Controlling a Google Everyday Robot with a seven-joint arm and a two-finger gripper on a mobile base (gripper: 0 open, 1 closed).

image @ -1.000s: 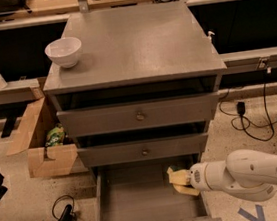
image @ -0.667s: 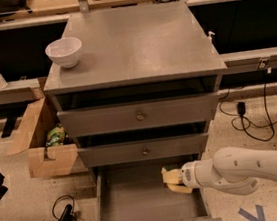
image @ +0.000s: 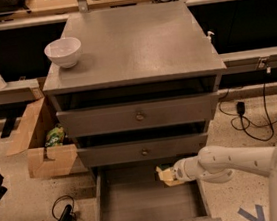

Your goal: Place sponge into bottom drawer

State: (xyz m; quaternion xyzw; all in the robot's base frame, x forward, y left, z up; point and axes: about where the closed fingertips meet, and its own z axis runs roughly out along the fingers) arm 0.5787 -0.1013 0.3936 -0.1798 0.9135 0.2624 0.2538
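The bottom drawer (image: 140, 203) of the grey cabinet is pulled open and shows a plain grey interior. My white arm reaches in from the right. My gripper (image: 170, 174) is over the drawer's back right part and is shut on the sponge (image: 164, 175), whose dark green shows behind the yellow fingertips. The sponge is held just above the drawer floor, under the front of the middle drawer (image: 143, 150).
A white bowl (image: 63, 51) stands on the cabinet top at the left. The top drawer (image: 139, 115) and the middle drawer are slightly open. A cardboard box (image: 44, 144) sits on the floor to the left. Cables lie on the floor at right and lower left.
My gripper has moved to the left with the sponge, further in over the open bottom drawer. The drawers and bowl have not moved.
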